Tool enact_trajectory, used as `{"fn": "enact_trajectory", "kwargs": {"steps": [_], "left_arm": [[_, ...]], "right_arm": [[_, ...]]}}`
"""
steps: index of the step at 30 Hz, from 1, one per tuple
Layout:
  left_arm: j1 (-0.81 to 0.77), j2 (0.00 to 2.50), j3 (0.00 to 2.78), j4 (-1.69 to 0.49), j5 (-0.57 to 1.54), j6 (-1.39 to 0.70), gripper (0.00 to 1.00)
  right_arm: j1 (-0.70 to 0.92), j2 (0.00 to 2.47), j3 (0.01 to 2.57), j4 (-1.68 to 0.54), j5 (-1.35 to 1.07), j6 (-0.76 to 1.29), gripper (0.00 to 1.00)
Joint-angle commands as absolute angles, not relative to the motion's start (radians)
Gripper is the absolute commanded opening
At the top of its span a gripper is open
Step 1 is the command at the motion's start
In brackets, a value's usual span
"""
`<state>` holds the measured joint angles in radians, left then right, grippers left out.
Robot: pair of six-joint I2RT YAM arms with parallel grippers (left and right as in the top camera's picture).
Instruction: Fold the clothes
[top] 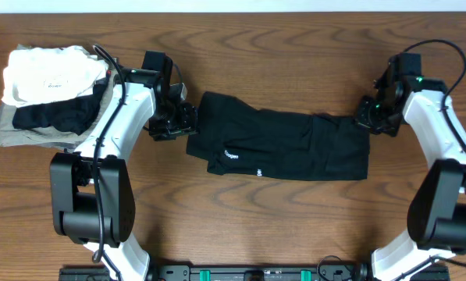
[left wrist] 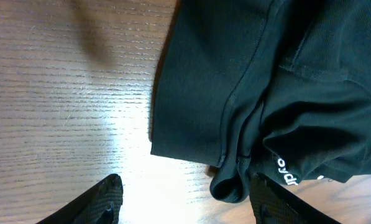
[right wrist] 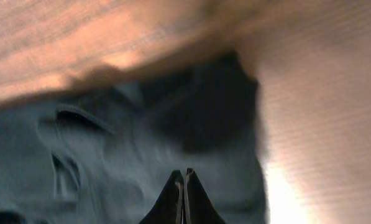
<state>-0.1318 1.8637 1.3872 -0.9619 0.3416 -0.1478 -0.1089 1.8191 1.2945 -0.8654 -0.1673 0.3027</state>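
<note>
The clothes, a black T-shirt [top: 279, 144], lie as a long folded band across the middle of the table, with small white print near the front left. My left gripper [top: 187, 119] sits at the shirt's left end and is open. In the left wrist view, bare wood lies between the fingers of my left gripper [left wrist: 186, 186], and a rolled edge of the shirt [left wrist: 235, 62] lies below, near the right finger [left wrist: 266, 196]. My right gripper [top: 365, 115] is at the shirt's right end. The right wrist view shows my right gripper [right wrist: 184, 171] shut over the dark fabric [right wrist: 110, 155], with nothing visible between its tips.
A pile of folded garments sits at the back left corner: a white one [top: 49, 72] on top, a black one [top: 53, 115] below it and a grey one [top: 18, 133] at the bottom. The left arm's base stands at the table's front edge.
</note>
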Motion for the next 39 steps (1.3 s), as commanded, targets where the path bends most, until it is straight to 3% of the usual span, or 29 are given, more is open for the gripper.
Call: {"fn": "enact_trajectory", "kwargs": {"steps": [1, 15, 24, 29, 33, 35, 39], "left_arm": [[-0.131, 1.862, 1.395, -0.964, 0.350, -0.127, 0.67], [-0.131, 1.862, 1.393, -0.964, 0.350, -0.127, 0.67], [-0.131, 1.862, 1.385, -0.963, 0.350, -0.126, 0.67], [-0.131, 1.863, 1.376, -0.955, 0.350, -0.127, 0.67], [-0.131, 1.863, 1.375, -0.933, 0.351, -0.127, 0.67], [-0.131, 1.863, 1.375, -0.930, 0.351, -0.127, 0.68], [-0.131, 1.863, 1.375, -0.929, 0.351, -0.127, 0.68]], "right_arm": [[-0.107, 1.871, 1.258, -0.800, -0.259, 0.315, 0.02], [-0.046, 2.026, 1.260, -0.620, -0.384, 0.344, 0.01], [-0.067, 2.000, 1.448, -0.786, -0.371, 0.321, 0.02], [-0.099, 1.981, 1.586, -1.002, -0.245, 0.298, 0.18], [-0.109, 1.980, 1.621, -1.150, -0.189, 0.225, 0.51], [-0.121, 1.981, 1.619, -1.220, -0.136, 0.189, 0.63], [-0.162, 1.981, 1.589, -1.258, -0.117, 0.121, 0.68]]}}
